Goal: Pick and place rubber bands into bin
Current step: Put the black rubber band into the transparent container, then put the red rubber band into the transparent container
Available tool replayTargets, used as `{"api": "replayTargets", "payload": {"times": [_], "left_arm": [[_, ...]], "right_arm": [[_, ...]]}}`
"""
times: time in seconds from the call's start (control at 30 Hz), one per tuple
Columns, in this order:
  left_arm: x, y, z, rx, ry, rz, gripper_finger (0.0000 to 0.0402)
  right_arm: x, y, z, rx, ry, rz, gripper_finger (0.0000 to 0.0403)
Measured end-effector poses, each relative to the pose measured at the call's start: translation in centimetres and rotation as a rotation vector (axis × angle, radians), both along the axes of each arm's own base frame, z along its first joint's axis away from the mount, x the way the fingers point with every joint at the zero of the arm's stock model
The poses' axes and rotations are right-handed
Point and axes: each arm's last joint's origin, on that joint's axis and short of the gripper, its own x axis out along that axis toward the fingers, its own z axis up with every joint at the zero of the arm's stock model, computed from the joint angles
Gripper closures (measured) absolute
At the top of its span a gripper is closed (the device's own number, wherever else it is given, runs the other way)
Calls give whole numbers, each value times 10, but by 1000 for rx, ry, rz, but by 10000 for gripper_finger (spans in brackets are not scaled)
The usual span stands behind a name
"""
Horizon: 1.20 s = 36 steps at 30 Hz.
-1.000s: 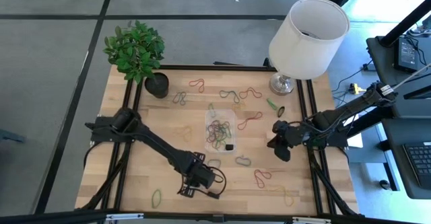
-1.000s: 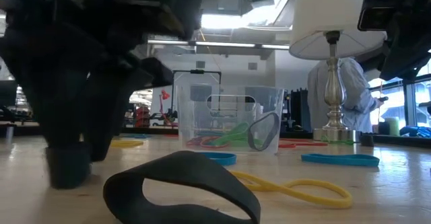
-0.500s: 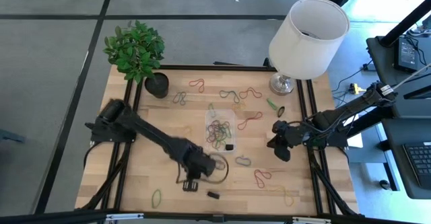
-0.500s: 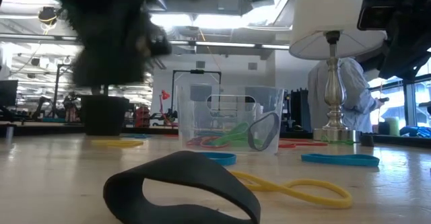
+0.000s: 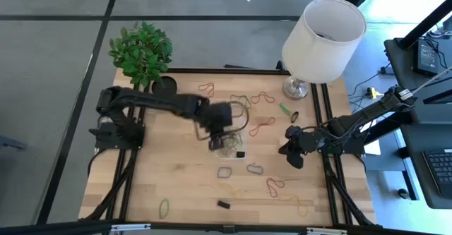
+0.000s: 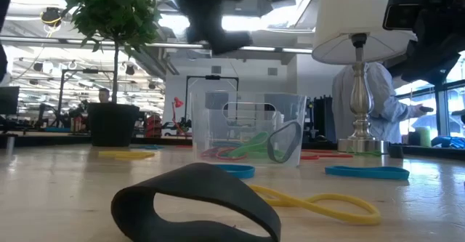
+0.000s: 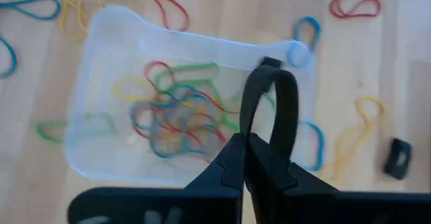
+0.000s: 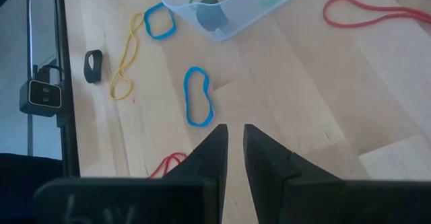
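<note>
Just below centre in the high view, the left end effector (image 5: 224, 137) hangs over the clear bin (image 5: 231, 137), fingers pinched tight on a black rubber band (image 7: 271, 109) that loops up from the tips in the left wrist view. The bin sits mid-surface with a tangle of red, green, yellow and blue bands (image 7: 178, 113) already inside.

Here's the risk: that black loop stands partly over the bin's far rim in the wrist view, not squarely over the middle. Let go there and it could catch the wall, spring off and land outside beside the blue band (image 7: 307, 32). A stretchy band may also cling to one finger on release and ride away with the arm. Come down too low and the light bin could get shoved across the wooden surface (image 5: 176, 185).

At centre right of the high view, the right end effector (image 5: 292, 152) waits, fingers narrow with a slim gap, holding nothing. Loose bands lie scattered, including a black one (image 5: 223, 205) at lower centre.
</note>
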Motion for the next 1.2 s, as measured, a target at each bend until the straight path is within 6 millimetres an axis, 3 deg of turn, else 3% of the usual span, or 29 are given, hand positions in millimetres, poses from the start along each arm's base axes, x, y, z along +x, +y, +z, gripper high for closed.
{"api": "replayTargets", "payload": {"times": [0.23, 0.43, 0.6, 0.73, 0.9, 1.07, 1.2], "left_arm": [[36, 42, -33, 4, 95, -31, 397], [50, 52, -66, -16, 188, -133, 369], [53, 56, -75, -8, 210, -148, 330], [50, 62, -70, 13, 198, -127, 305], [32, 75, -42, 25, 204, -17, 299], [5, 77, -8, 18, 186, 54, 325], [-22, 66, 3, 2, 145, 64, 371]], "right_arm": [[2, -2, 1, -28, -35, -77, 350], [2, -3, 2, -38, -50, -132, 350], [2, -3, 2, -38, -50, -132, 350], [2, -4, 2, -42, -52, -137, 350], [2, -3, 2, -43, -53, -135, 350], [2, -3, 2, -43, -55, -134, 350], [2, -3, 2, -75, -57, -104, 350]]}}
